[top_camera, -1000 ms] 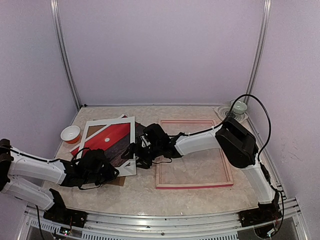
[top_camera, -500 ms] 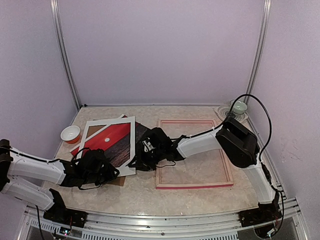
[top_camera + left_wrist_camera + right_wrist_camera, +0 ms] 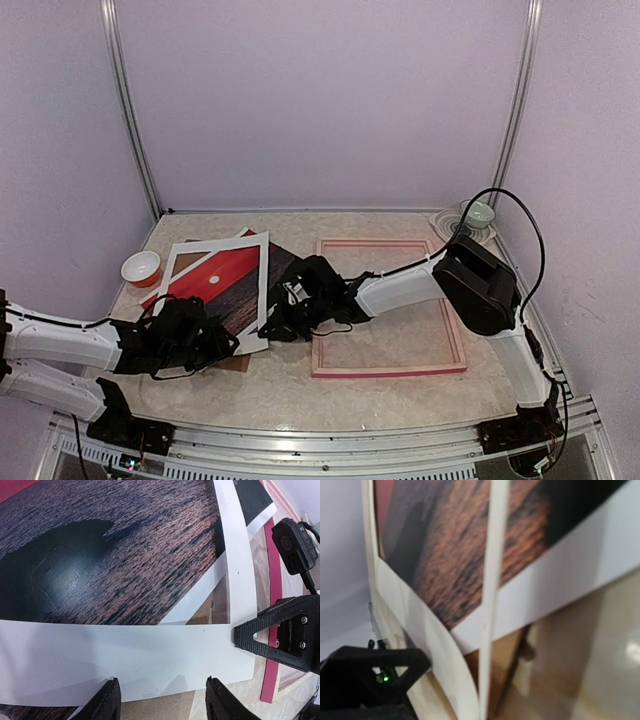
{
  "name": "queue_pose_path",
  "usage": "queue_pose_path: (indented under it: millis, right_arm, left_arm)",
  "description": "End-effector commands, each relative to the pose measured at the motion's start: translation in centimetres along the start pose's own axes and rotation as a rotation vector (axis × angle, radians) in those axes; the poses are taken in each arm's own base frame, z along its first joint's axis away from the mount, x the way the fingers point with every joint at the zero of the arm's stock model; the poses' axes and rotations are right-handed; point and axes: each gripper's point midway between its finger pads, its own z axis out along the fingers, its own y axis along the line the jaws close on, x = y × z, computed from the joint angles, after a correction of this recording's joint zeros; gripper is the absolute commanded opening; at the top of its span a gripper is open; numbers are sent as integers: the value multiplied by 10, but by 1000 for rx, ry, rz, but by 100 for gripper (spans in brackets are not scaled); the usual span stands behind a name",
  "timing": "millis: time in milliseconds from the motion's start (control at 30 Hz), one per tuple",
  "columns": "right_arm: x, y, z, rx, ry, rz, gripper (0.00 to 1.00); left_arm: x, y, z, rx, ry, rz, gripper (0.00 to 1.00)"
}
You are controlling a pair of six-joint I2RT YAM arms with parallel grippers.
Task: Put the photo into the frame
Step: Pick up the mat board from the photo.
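**Near, lower left.** Left gripper (image 3: 164,692): jaws spread, nothing between them. The near border of the white mat (image 3: 150,655) lies just past the fingertips. Judged: it stands clear so the other arm alone carries the mat.

**Centre of the top view.** Right gripper (image 3: 284,322): jaws pressed together, pinching the mat's near right corner. That side sits tilted up off the stack, probably to peel the mat away and uncover the print.

**Left of centre.** Photo (image 3: 232,268): flat under the mat and over a brown board (image 3: 240,362), just beside the frame, not in it.
- Print: smooth, with red sky, rippled dark sea and a white border.
- Mat: thin matte card that curves where lifted.

**Right of centre.** Frame (image 3: 390,370): flat pink rectangle with the marbled table (image 3: 290,395) showing through.

**Far.** Orange bowl (image 3: 141,268) at left, pale cup (image 3: 479,213) at upper right.
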Motion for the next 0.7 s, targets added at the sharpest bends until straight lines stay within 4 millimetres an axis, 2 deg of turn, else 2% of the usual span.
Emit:
queue_pose_path:
  millis: [0, 267, 467, 667]
  right_arm:
    - [4, 40, -15, -77, 1, -73, 0]
    - [7, 61, -42, -115, -13, -120, 0]
    - [12, 49, -66, -94, -28, -120, 0]
    - [22, 33, -99, -87, -25, -135, 0]
  left_arm:
    - [-10, -6, -13, 3, -36, 19, 62]
    - [-28, -7, -35, 6, -108, 13, 67]
    - [-32, -5, -44, 14, -131, 10, 68]
    - [-32, -3, -46, 7, -134, 17, 75]
